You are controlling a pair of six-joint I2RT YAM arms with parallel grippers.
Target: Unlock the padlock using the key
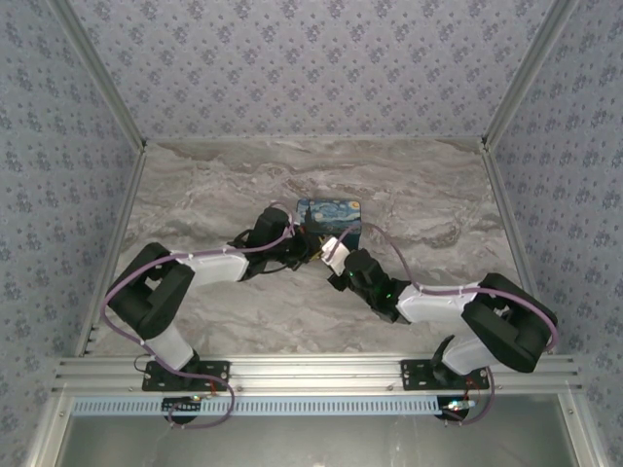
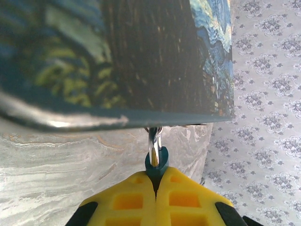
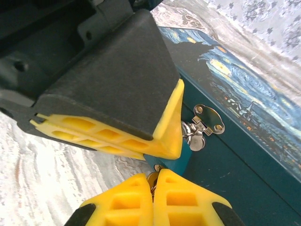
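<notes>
My left gripper (image 2: 156, 175) pinches the padlock (image 2: 162, 159) hanging off the clasp (image 3: 207, 117) on the box's (image 2: 141, 56) front edge, right gripper (image 3: 154, 182) squeezes the key (image 3: 151, 178) in its keyhole, so I reckon next comes turning the key.

The padlock (image 2: 156, 162), tiny with a teal-blue body and a shiny metal shackle, hangs threaded through the clasp (image 3: 207, 117) on the painted box (image 3: 244, 155) front. The key (image 3: 152, 179), a small, mostly hidden metallic sliver, sits in the padlock's lower end
</notes>
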